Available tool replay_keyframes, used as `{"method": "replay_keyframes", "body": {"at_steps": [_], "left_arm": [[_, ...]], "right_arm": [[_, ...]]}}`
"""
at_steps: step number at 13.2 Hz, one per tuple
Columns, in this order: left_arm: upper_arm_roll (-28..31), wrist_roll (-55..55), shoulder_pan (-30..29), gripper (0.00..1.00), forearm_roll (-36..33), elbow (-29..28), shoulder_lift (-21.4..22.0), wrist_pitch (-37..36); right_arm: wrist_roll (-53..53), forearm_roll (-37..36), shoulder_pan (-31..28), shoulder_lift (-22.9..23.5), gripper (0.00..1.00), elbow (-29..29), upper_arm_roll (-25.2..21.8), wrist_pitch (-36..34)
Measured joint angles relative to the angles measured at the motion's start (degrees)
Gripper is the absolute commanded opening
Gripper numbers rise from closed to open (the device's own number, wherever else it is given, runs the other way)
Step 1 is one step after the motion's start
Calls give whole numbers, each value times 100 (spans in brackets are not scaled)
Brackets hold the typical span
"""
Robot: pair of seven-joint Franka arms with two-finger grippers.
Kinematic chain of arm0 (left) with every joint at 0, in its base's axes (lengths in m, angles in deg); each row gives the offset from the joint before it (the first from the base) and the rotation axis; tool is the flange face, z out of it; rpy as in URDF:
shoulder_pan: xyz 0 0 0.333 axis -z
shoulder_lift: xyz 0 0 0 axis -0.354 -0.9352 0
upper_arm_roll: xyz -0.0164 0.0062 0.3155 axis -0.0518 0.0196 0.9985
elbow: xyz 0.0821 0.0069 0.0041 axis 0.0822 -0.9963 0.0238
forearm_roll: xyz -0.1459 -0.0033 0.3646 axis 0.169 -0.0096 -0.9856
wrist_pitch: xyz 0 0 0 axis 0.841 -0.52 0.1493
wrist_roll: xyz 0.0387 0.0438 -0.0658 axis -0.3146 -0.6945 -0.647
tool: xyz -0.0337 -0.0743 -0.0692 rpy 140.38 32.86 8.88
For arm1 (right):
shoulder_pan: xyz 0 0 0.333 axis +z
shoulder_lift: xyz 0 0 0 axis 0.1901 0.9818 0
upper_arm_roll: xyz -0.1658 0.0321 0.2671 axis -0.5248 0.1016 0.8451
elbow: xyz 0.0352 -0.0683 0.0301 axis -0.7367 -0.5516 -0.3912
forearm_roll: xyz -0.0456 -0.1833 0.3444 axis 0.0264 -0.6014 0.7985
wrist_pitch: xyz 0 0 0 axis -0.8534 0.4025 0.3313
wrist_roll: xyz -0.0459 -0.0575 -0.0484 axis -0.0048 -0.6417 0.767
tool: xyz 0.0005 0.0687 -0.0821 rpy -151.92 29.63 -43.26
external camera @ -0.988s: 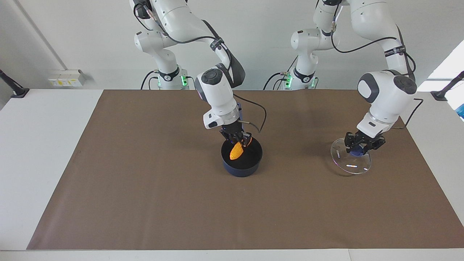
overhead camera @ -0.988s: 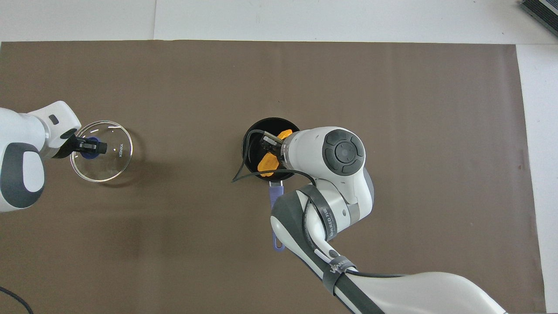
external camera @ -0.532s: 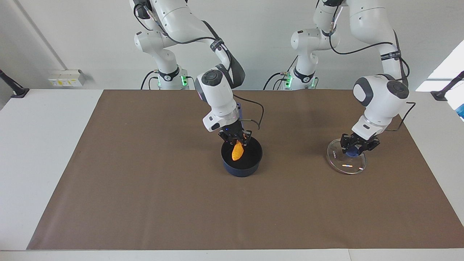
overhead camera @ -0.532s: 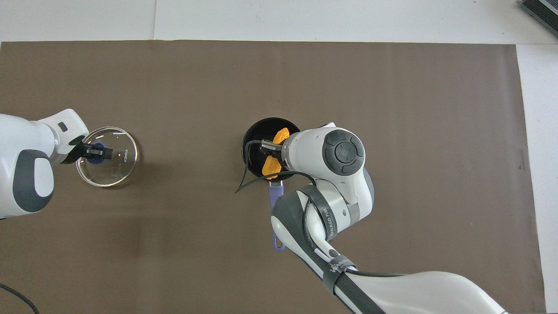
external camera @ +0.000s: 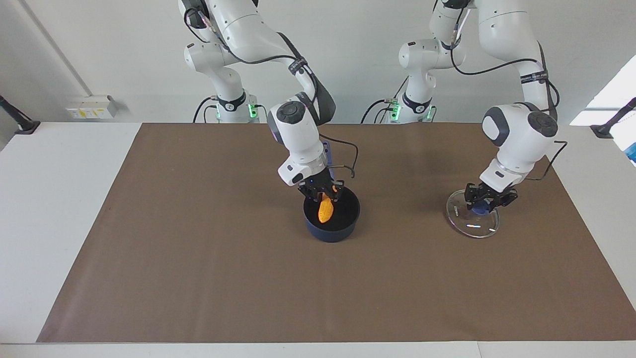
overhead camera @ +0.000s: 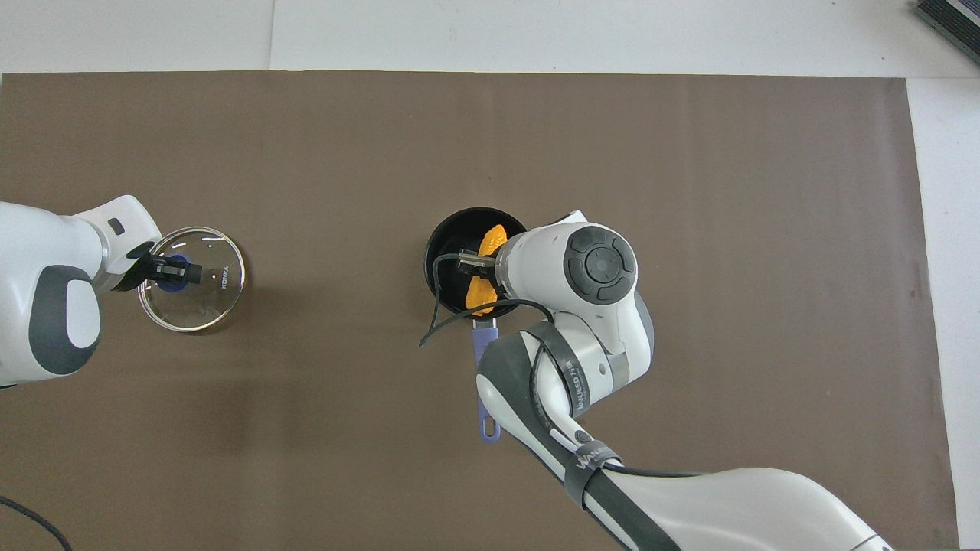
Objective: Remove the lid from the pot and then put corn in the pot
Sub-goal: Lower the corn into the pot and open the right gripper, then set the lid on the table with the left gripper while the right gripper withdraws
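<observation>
Inside the pot (external camera: 332,226), the corn (external camera: 325,210) hangs gripped by the right pincer (external camera: 323,195).

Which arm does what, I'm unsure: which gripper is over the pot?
The right gripper: it is over the pot, with the corn in its grip. The left gripper is at the knob of the lid instead.

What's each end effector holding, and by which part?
Right end effector: corn, by its middle, over the pot. Left end effector at the lid knob; grip cannot be told.
</observation>
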Motion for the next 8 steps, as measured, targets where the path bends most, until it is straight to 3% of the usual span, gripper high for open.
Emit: {"method": "replay_keyframes", "body": {"at_steps": [1,3,8], "left_arm": [[-5,1,2,71,0,8,1,0],[-11,4,4,100,0,23,3,3],[-27,5,4,100,1,391,115,-215]], "right_arm": [[0,0,1,0,100,30,7,0],[0,7,3,-4,100,123,31,0],[0,10,-106,-276,100,255,10,0]]}}
